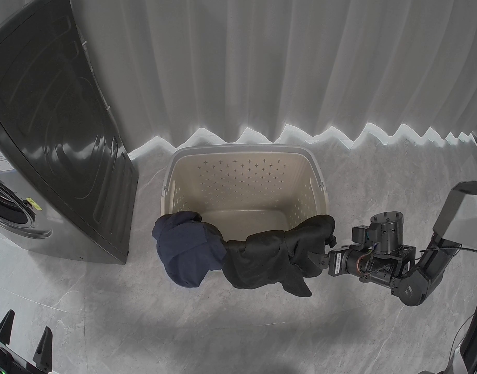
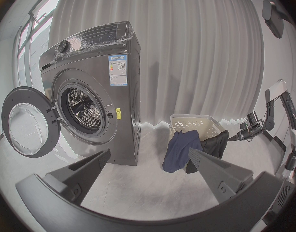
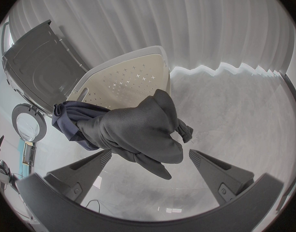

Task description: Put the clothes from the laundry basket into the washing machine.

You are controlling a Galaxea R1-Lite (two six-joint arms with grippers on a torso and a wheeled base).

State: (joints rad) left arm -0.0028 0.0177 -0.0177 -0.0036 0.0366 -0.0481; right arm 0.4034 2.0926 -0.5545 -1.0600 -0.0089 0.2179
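One washing machine (image 1: 56, 131) stood far left, door (image 2: 28, 123) open. Left gripper (image 1: 26, 322) sat low near it, spread wide, empty. Navy garment (image 1: 186, 250), then black garment (image 1: 269, 258), hung over laundry basket's (image 1: 246, 154) near rim. Right gripper (image 3: 150, 151) was at black garment's right end, spread wide, holding nothing.

The washing machine (image 1: 56, 146) is standing at the left of the floor (image 1: 145, 312), with its door (image 2: 28, 123) hanging open. The laundry basket (image 1: 246, 183) is sitting just right of it, and the curtain (image 1: 280, 53) is hanging behind both.

Two garments are lying over the basket's near rim, touching each other. The left garment (image 1: 189, 253) is draping over the near left corner. The right garment (image 1: 274, 253) is running along the rim to the near right corner.

The right gripper (image 1: 317, 258) is sitting just right of that garment. The left gripper (image 1: 25, 333) is sitting near left, well apart from the basket.
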